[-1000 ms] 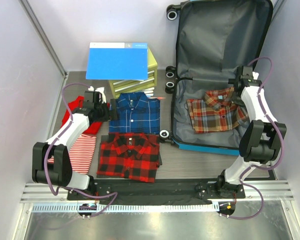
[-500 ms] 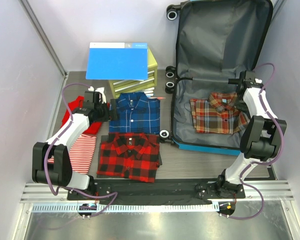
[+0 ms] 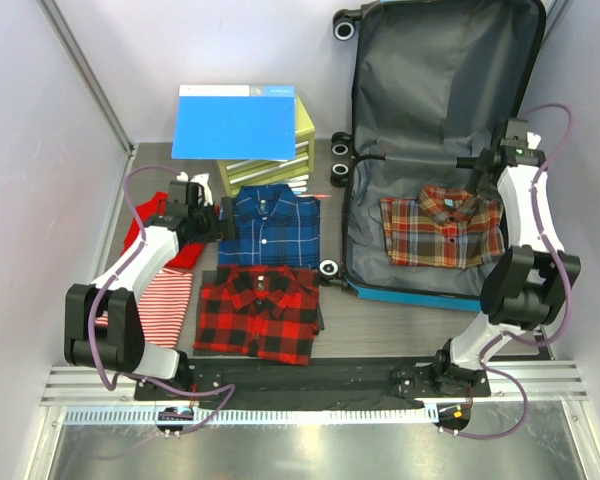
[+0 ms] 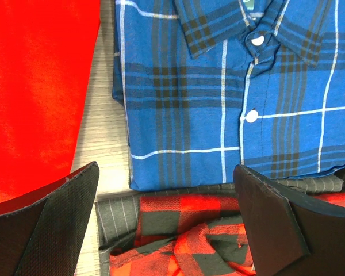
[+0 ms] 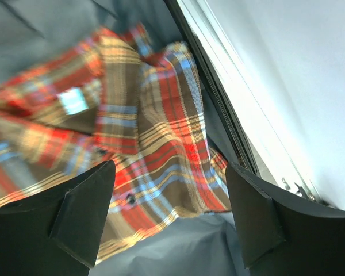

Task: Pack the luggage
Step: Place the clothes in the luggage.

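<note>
Open luggage (image 3: 440, 80), wheel end leftward

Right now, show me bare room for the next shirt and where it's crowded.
Bare lining shows in the luggage left of the orange plaid shirt and behind it. The table strip before the luggage is bare. Crowded: the blue plaid shirt and red plaid shirt lie close together.

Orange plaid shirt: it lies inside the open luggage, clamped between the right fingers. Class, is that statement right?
Not quite. The orange plaid shirt does lie inside the open luggage, but it is not clamped. The right fingers are spread wide with nothing between them, and the shirt lies loose on the lining. The right wrist view shows this.
</note>
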You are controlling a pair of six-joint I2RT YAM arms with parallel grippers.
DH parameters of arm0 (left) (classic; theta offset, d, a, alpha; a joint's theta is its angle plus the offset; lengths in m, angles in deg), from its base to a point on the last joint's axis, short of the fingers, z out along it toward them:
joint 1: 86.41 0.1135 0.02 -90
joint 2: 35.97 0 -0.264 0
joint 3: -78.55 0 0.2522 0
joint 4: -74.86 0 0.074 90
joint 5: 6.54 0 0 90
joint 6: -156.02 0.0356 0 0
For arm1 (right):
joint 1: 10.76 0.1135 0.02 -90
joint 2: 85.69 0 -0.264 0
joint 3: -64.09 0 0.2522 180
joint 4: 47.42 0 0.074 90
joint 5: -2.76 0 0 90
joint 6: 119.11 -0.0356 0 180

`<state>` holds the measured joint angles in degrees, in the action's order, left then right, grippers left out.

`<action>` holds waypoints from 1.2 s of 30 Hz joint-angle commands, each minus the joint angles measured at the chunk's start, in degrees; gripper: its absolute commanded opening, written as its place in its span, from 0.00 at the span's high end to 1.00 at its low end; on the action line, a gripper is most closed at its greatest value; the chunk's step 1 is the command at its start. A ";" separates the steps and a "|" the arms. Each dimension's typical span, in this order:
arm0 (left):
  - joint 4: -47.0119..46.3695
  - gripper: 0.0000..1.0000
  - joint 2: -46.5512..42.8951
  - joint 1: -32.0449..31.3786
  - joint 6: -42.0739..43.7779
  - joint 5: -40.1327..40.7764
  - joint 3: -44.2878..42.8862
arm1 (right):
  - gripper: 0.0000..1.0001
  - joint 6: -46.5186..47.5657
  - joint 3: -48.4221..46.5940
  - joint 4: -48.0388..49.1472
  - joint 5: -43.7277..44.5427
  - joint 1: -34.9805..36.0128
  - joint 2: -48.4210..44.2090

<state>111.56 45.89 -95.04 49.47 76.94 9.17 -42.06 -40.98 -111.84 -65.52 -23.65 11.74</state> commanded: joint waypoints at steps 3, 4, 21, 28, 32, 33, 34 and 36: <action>-1.23 0.00 -0.39 -0.17 -1.90 0.10 -3.27 | 0.18 0.56 1.03 1.08 -12.73 0.23 -9.97; -1.23 0.00 -0.39 -0.17 -2.07 0.02 -3.27 | 0.18 -0.14 2.70 1.95 -14.06 0.23 -10.32; -0.79 0.00 0.14 -0.25 -0.76 -2.88 -3.89 | 0.18 -4.36 27.50 16.46 -19.96 0.23 -1.98; -1.23 0.00 0.14 -0.25 -0.76 -2.88 -2.66 | 0.19 -15.95 30.92 23.30 -20.84 0.40 0.75; -1.32 0.00 -0.13 -0.17 -0.67 -2.62 -1.96 | 0.19 -23.42 32.24 26.13 -17.07 0.75 -0.65; -1.32 0.00 -0.13 -0.17 -0.58 -2.62 -1.87 | 0.19 -24.65 32.51 26.65 -16.45 0.84 -1.01; -1.23 0.00 -0.13 -0.17 -0.50 -2.62 -1.95 | 0.19 -26.93 33.03 27.44 -15.57 0.84 -1.27; -1.32 0.00 -0.04 -0.17 -0.41 -2.35 -2.04 | 0.19 -28.96 33.39 28.06 -14.07 0.84 -2.67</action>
<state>111.58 45.98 -95.04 48.35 75.28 7.60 -61.23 -9.55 -87.07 -82.24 -23.23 10.86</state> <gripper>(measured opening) 0.996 0.810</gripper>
